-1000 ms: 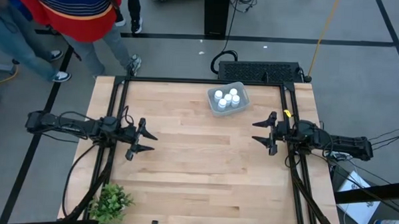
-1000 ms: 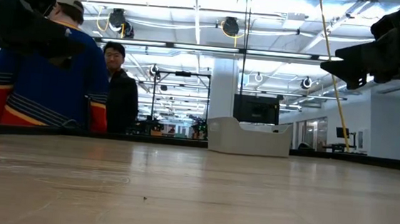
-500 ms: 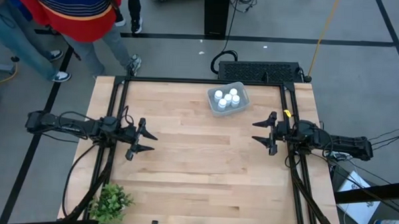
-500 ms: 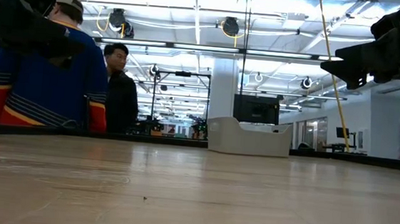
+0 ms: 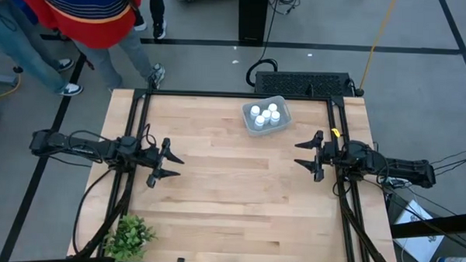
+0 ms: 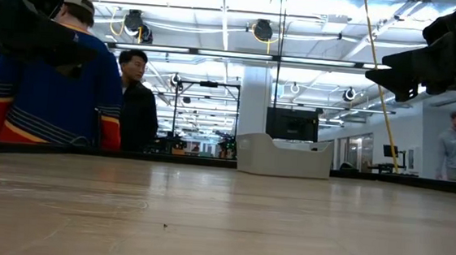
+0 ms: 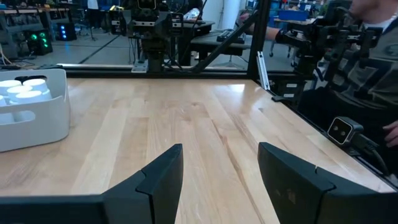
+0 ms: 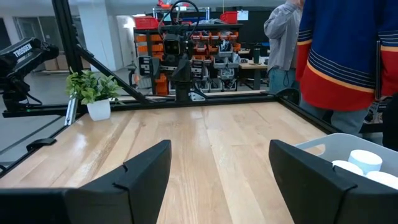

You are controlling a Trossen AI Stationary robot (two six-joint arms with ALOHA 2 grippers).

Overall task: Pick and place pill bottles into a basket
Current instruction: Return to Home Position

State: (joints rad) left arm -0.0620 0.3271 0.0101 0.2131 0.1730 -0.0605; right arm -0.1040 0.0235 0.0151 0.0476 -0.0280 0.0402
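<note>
The grey-blue basket (image 5: 265, 116) stands on the table near its far edge and holds several white pill bottles (image 5: 265, 115), upright, caps up. The basket also shows in the low view (image 6: 283, 156), the left wrist view (image 7: 34, 118) and the right wrist view (image 8: 348, 162). My left gripper (image 5: 169, 167) is open and empty above the table's left part, fingers pointing toward the right edge. My right gripper (image 5: 301, 155) is open and empty above the right part, fingers pointing toward the left edge. Both are well apart from the basket.
A small green plant (image 5: 131, 236) stands at the table's near left corner. A black box (image 5: 304, 84) lies behind the far edge. People stand beyond the far left corner (image 5: 81, 17). Bare wood lies between the two grippers.
</note>
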